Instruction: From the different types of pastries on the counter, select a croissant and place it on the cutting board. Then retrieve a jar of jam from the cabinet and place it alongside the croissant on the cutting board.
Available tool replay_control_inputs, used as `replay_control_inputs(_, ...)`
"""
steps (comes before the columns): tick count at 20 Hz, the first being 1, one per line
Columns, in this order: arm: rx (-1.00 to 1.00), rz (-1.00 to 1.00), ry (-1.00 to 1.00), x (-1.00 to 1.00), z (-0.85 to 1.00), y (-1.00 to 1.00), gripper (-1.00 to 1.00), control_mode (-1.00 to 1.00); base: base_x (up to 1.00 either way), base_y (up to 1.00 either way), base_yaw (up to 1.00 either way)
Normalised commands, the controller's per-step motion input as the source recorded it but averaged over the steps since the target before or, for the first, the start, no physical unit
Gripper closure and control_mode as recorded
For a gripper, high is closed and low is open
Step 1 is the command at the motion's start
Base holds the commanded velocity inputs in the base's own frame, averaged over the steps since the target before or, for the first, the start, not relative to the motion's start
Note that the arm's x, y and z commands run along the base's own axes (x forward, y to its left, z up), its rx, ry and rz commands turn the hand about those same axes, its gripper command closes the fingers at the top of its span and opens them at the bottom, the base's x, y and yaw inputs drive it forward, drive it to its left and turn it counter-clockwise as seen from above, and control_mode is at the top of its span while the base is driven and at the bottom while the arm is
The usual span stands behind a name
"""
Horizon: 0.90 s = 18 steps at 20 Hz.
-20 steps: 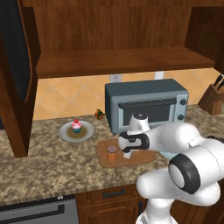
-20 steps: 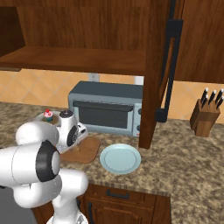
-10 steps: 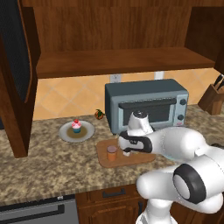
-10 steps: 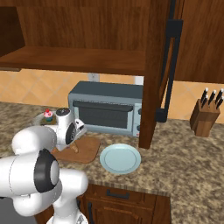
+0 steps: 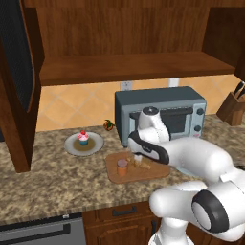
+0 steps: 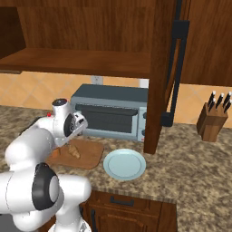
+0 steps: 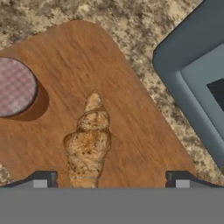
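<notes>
Overhead, pincer [image 7: 109, 179] spread wide above croissant [image 7: 88, 144], jar of jam [image 7: 15, 87] beside it near cutting board [image 7: 131, 113] edge.

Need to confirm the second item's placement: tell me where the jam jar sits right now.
The jar of jam stands on the cutting board, at its left end in the left base view, just beside the croissant and in front of the toaster oven.

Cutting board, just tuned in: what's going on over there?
The arm's pincer hangs open over the cutting board, holding nothing. The croissant lies on the board and the jam jar stands beside it, apart from it. The cupcake sits on its plate on the counter.
</notes>
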Motion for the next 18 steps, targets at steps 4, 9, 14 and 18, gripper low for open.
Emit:
replay_control_inputs(4, 0.0, 0.0, 0.21, -0.08, 0.55, -0.03, -1.0, -1.0, 0.0, 0.0, 0.0)
replay_control_inputs(9, 0.0, 0.0, 0.11, -0.41, 0.33, -0.61, -1.0, -1.0, 0.0, 0.0, 0.0)
replay_control_inputs(14, 0.0, 0.03, 0.0, -0.73, -0.01, -1.0, -1.0, -1.0, 0.0, 0.0, 0.0)
replay_control_inputs(18, 0.0, 0.08, -0.07, -0.93, 0.0, -1.0, -1.0, -1.0, 0.0, 0.0, 0.0)
